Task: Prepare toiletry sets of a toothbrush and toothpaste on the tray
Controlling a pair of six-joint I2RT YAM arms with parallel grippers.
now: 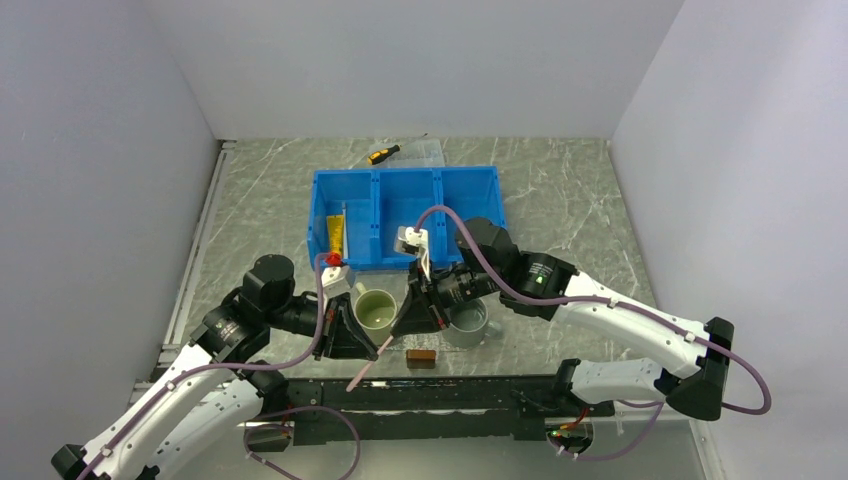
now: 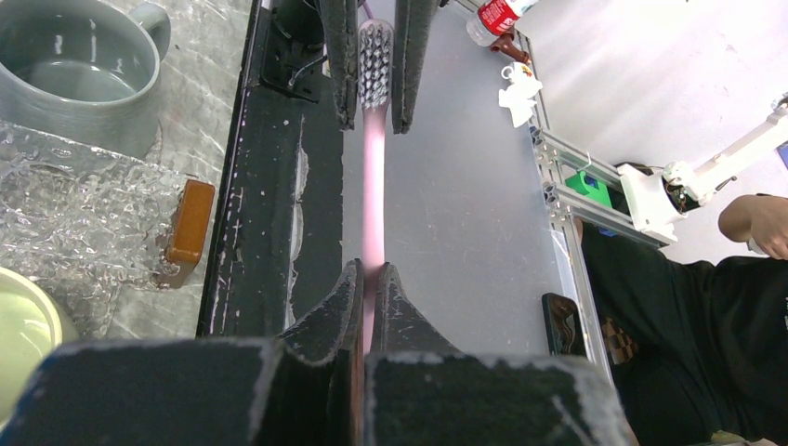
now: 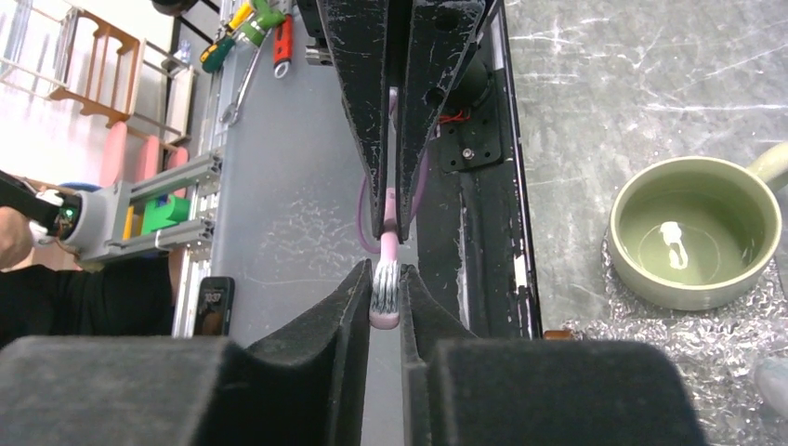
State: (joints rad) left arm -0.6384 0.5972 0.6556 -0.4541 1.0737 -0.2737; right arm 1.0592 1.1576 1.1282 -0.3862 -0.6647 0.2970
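Observation:
A thin pink toothbrush (image 2: 374, 186) is stretched between my two grippers above the table's near edge. My left gripper (image 2: 372, 271) is shut on its handle. My right gripper (image 3: 386, 269) has both pads against the bristle head (image 3: 386, 295). From above, the two grippers (image 1: 372, 345) (image 1: 405, 325) meet tip to tip in front of the green mug, and the handle end (image 1: 358, 378) sticks out toward the base rail. The clear tray (image 2: 74, 204) with a brown block handle (image 1: 421, 357) lies under them. The toothpaste is in the blue bin.
A green mug (image 1: 377, 312) and a grey mug (image 1: 468, 322) flank the tray. Behind them stands a blue three-compartment bin (image 1: 405, 215) with a yellow tube (image 1: 337, 235) in its left compartment. A yellow-and-black screwdriver (image 1: 383, 154) lies at the back. The black base rail (image 1: 450, 395) borders the near edge.

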